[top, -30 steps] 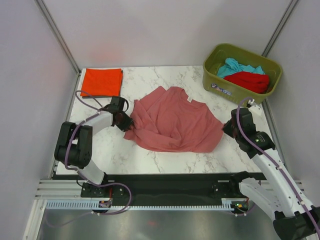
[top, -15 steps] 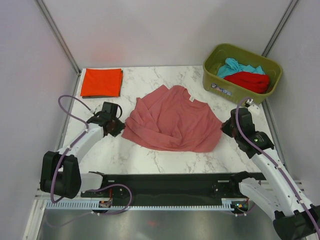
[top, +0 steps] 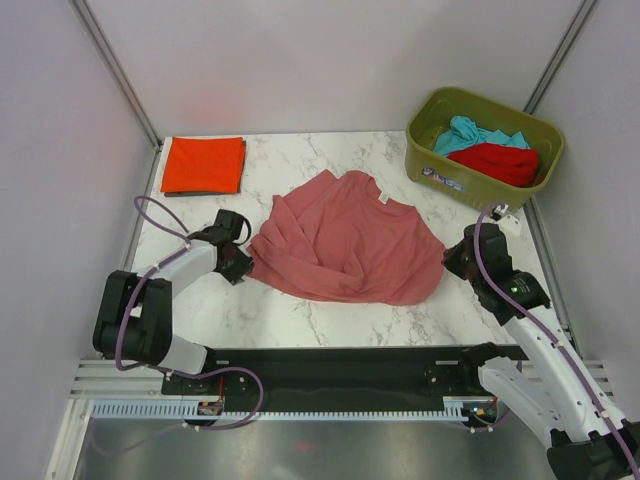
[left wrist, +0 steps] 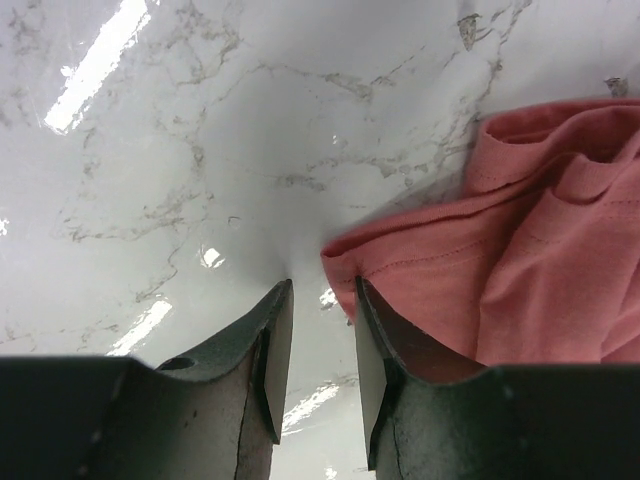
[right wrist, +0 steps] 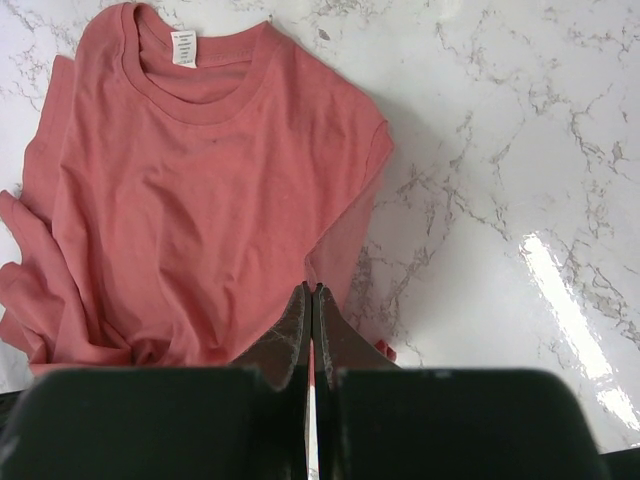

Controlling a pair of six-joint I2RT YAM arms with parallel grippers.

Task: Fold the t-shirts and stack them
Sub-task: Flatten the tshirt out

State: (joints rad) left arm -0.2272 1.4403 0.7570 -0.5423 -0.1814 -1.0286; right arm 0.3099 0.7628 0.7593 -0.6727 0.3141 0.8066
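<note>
Spreading the dusty pink t-shirt [top: 345, 240] flat before the first fold

The shirt lies rumpled in the middle of the desk [top: 300, 150], collar toward the top of the frame, with its left side bunched and doubled over. The left hand [left wrist: 322, 285] sits low at the shirt's left corner, fingers slightly parted and holding nothing, the hem just beside one finger. The right hand [right wrist: 311, 290] is at the shirt's right edge, fingers pressed together, apparently pinching the cloth. Next, I judge, the left hand must close on that corner and draw it toward the frame's left while the right anchors the far edge. One orange-red t-shirt [top: 203, 165] lies folded at upper left. The teal t-shirt [top: 470, 135] and the red t-shirt [top: 500, 162] wait in the bin [top: 430, 165] at upper right.
</note>
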